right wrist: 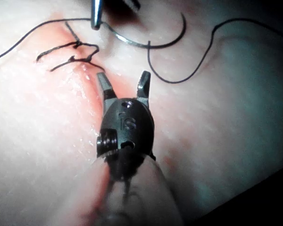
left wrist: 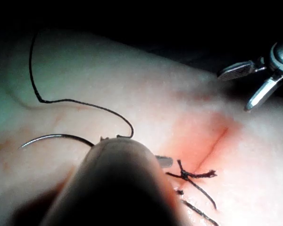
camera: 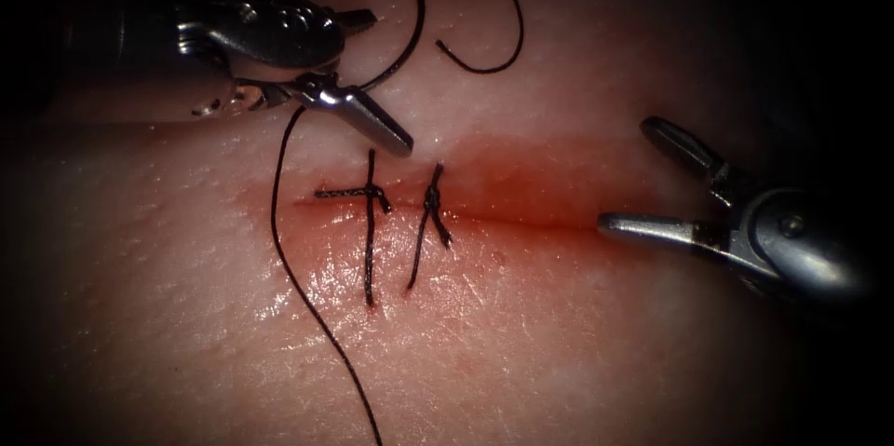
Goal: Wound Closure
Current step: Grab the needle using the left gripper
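Note:
The tissue point(camera: 559, 344) has a red horizontal cut point(camera: 531, 219) with two dark knotted stitches point(camera: 370, 223) point(camera: 430, 215) at its left end. My left tool point(camera: 389, 81) hovers just beyond those stitches with its jaws apart. The curved needle point(camera: 421, 18) lies on the tissue there, not in it, and its tail end runs in between those jaws. Thread point(camera: 289, 269) trails from that spot toward the near edge. My right tool point(camera: 624, 173) stands open over the right end of the cut and holds nothing. The needle point(right wrist: 141, 45) also lies beyond the right tool point(right wrist: 123, 77).
A loose curl of thread point(camera: 517, 36) with a free end lies on the far tissue, right of the needle. Red fluid tints the tissue around the cut. The left tool's shaft point(left wrist: 118, 188) hides the needle's tail; the needle point(left wrist: 52, 137) curves away from it.

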`<state>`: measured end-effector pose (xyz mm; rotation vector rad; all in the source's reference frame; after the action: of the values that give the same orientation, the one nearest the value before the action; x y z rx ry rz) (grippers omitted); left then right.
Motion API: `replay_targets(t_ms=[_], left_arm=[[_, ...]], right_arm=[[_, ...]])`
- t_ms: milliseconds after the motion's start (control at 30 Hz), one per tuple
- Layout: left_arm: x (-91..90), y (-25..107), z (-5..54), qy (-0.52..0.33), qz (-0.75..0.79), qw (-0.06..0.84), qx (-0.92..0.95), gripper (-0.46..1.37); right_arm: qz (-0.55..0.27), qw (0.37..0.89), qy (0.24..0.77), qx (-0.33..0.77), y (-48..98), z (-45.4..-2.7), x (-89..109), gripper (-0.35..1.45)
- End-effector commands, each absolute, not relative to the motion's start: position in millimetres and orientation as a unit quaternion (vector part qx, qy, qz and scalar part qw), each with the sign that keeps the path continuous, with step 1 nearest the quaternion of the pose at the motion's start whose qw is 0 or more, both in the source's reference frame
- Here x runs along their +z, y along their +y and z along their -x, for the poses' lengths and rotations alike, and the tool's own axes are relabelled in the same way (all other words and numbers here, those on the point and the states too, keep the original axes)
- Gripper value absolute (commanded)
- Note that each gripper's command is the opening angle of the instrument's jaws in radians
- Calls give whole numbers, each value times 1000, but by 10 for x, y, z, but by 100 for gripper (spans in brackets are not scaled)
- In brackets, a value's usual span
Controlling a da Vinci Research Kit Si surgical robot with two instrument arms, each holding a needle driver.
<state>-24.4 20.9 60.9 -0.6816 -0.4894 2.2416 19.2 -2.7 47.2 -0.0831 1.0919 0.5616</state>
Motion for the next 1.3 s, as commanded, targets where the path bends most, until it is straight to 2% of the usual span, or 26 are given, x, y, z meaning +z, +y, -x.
replay_targets(t_ms=[33, 133, 367, 467, 567, 600, 667, 700, 900, 1300], left_arm=[[617, 209, 246, -194, 261, 365, 873, 94], [633, 207, 246, -202, 258, 369, 870, 87], [665, 212, 245, -205, 246, 369, 872, 87], [674, 217, 245, -206, 246, 370, 872, 77], [681, 218, 245, -209, 246, 366, 873, 56], [684, 217, 244, -214, 245, 363, 873, 39], [686, 216, 242, -217, 246, 357, 875, 22], [686, 215, 239, -220, 245, 352, 876, 7], [684, 213, 219, -223, 213, 331, 892, -35], [620, 228, 172, -208, 248, 227, 919, -35]], right_arm=[[36, 817, 513, 262, -26, -193, 473, 127], [36, 817, 513, 262, -26, -193, 474, 127], [37, 817, 513, 262, -26, -193, 474, 127], [37, 817, 513, 262, -26, -193, 474, 128], [37, 817, 513, 262, -27, -193, 474, 128], [37, 817, 513, 262, -27, -193, 474, 128], [37, 817, 513, 261, -28, -193, 474, 128], [37, 817, 513, 261, -29, -193, 474, 128], [37, 817, 514, 260, -31, -193, 475, 128], [37, 817, 514, 260, -31, -192, 476, 127]])
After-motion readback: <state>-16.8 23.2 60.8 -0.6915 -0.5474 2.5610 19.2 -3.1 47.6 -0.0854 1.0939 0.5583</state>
